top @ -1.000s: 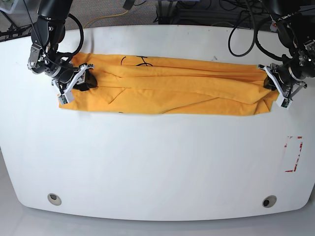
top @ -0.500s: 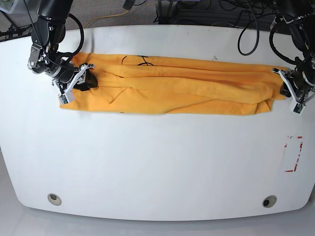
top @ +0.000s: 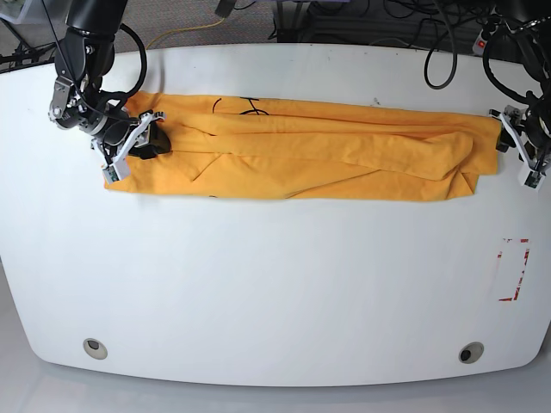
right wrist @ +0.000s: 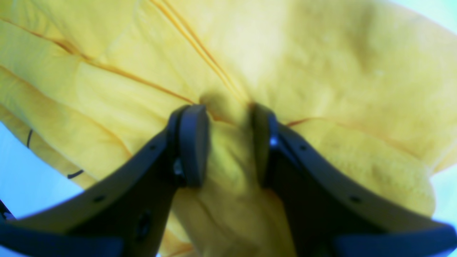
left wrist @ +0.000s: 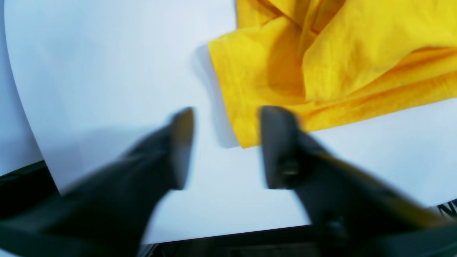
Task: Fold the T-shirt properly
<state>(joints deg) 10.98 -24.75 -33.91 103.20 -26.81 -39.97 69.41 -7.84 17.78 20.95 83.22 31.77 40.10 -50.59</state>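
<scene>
The orange-yellow T-shirt (top: 301, 146) lies as a long wrinkled band across the far part of the white table (top: 275, 284), thin black markings near its back edge. My right gripper (top: 138, 146) sits at the band's left end in the base view. The right wrist view shows this gripper (right wrist: 228, 135) shut on a raised fold of the T-shirt (right wrist: 321, 71). My left gripper (top: 521, 155) hangs just off the band's right end. In the left wrist view it (left wrist: 228, 117) stands open, holding nothing, over the corner of the T-shirt (left wrist: 357, 53), which rests on the table.
A red-marked rectangle (top: 514, 268) is on the table at the right. Two round holes (top: 95, 348) (top: 471, 352) sit near the front edge. Cables (top: 430, 60) and dark gear lie behind the table's back edge.
My left gripper has opened, let go of the shirt's right end and moved right, off the cloth. The band's right end now reaches farther right. The right gripper has not moved.
</scene>
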